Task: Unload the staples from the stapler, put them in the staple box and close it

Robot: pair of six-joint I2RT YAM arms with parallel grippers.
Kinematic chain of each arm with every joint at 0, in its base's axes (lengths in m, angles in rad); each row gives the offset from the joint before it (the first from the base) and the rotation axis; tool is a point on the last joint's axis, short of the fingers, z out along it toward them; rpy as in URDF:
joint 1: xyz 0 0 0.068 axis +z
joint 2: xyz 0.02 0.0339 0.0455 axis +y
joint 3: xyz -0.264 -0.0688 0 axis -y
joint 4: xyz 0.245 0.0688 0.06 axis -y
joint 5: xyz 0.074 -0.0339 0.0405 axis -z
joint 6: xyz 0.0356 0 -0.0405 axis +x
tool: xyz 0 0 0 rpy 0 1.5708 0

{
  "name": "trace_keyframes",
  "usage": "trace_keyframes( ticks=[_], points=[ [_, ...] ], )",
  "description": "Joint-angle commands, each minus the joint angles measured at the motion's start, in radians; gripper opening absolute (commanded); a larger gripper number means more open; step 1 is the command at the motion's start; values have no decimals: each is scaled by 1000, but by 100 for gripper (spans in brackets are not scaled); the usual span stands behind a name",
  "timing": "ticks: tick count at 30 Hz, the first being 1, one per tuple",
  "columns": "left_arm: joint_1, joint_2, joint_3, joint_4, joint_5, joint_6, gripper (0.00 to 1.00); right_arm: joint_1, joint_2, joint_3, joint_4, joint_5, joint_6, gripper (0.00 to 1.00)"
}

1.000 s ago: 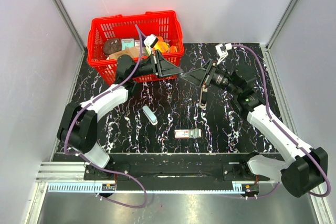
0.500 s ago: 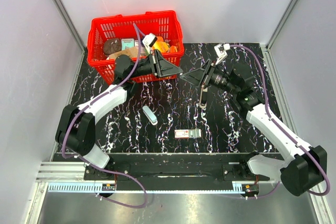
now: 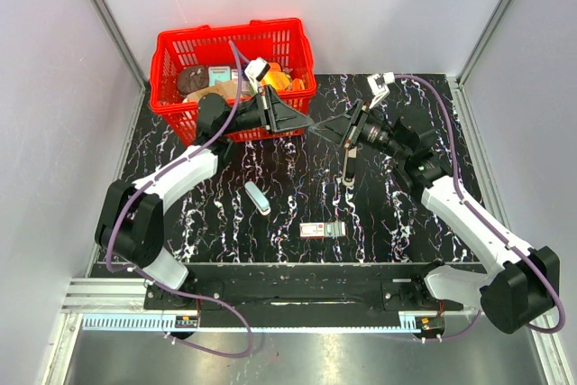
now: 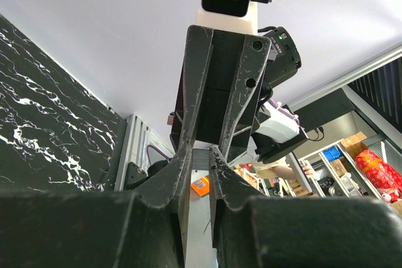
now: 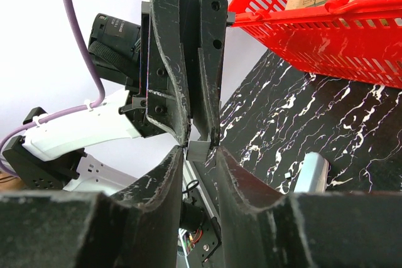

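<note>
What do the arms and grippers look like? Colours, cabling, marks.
Left arm and right arm: white shells, black joints. A purple cable runs along each. Left gripper and right gripper: black, with tapered fingers, their edges scuffed pale. A white camera block sits on each wrist.

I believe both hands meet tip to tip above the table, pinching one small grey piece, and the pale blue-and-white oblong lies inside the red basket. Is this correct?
Not fully. The left hand and right hand do meet on the grey piece, but the pale oblong lies on the table, outside the red basket, as the top external view shows.
</note>
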Motion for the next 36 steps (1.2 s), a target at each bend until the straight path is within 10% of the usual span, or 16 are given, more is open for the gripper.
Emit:
trace_keyframes(
  ticks=[1, 13, 23, 36],
  points=[
    [-2, -41, 13, 20, -13, 20, 10, 8, 2, 41, 62, -7, 4, 30],
    [-4, -50, 8, -2, -12, 37, 20, 8, -5, 34, 53, 4, 1, 7],
    [53, -64, 54, -129, 14, 149, 65, 8, -74, 26, -180, 28, -100, 1],
    [111, -128, 182, -985, -266, 960, 67, 8, -122, -23, -858, 189, -260, 0]
  ],
)
